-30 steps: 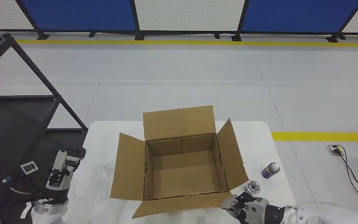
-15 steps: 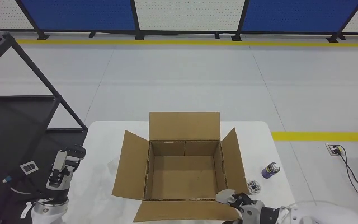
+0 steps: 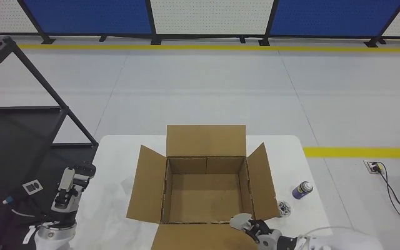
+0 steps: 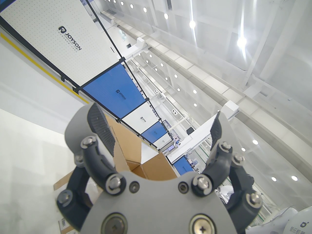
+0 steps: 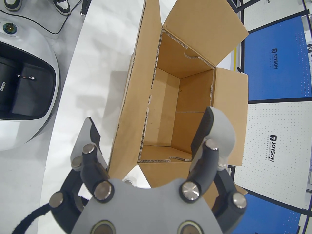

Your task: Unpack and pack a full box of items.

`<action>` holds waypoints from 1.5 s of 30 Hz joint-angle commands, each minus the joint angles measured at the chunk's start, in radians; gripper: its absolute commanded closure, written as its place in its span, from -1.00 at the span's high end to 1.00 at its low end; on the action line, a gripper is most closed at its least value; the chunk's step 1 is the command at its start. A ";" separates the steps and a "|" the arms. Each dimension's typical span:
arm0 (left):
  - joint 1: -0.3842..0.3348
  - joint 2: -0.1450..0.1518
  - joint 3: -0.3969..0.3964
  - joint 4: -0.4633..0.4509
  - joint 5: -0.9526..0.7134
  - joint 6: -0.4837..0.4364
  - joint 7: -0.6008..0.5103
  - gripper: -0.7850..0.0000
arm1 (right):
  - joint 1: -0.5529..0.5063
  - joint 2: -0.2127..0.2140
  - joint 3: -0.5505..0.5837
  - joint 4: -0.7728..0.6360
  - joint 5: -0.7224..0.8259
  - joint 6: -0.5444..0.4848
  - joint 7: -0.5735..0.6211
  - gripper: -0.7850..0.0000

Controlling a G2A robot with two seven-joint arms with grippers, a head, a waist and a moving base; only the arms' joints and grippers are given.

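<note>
One brown cardboard box [image 3: 203, 197], four flaps open, stands empty on the white table [image 3: 115, 162], so unpacking looks done and repacking unstarted; two items, a small purple-topped bottle [image 3: 302, 189] and a round clear piece [image 3: 283, 208], lie beside it, while the right gripper [image 5: 151, 122], fingers apart, sits at its near flap and the left gripper [image 4: 157, 113], likewise spread, is well aside.

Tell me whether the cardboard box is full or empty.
Empty: the cardboard box shows only its bare floor and inner walls in the top and right wrist views.

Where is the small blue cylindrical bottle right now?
In the top view, the small blue cylindrical bottle stands on the white table, right of the open cardboard box, beside a small round object.
</note>
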State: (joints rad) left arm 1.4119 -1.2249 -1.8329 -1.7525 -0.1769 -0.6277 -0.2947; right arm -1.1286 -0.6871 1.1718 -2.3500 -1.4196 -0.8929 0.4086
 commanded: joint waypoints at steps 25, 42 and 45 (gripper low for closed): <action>0.000 0.000 0.000 0.000 0.000 0.000 0.000 1.00 | 0.126 -0.051 -0.094 0.000 0.070 0.050 0.075 -1.00; 0.000 0.000 0.000 0.000 0.000 0.000 0.000 1.00 | 0.193 -0.056 -0.036 0.000 0.376 0.064 0.247 -1.00; 0.000 0.000 0.000 0.000 0.000 0.000 0.000 1.00 | 0.216 -0.058 -0.035 0.000 0.418 0.067 0.275 -1.00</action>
State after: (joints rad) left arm 1.4119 -1.2249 -1.8329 -1.7525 -0.1769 -0.6277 -0.2947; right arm -0.9202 -0.7442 1.1374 -2.3500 -1.0158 -0.8262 0.6745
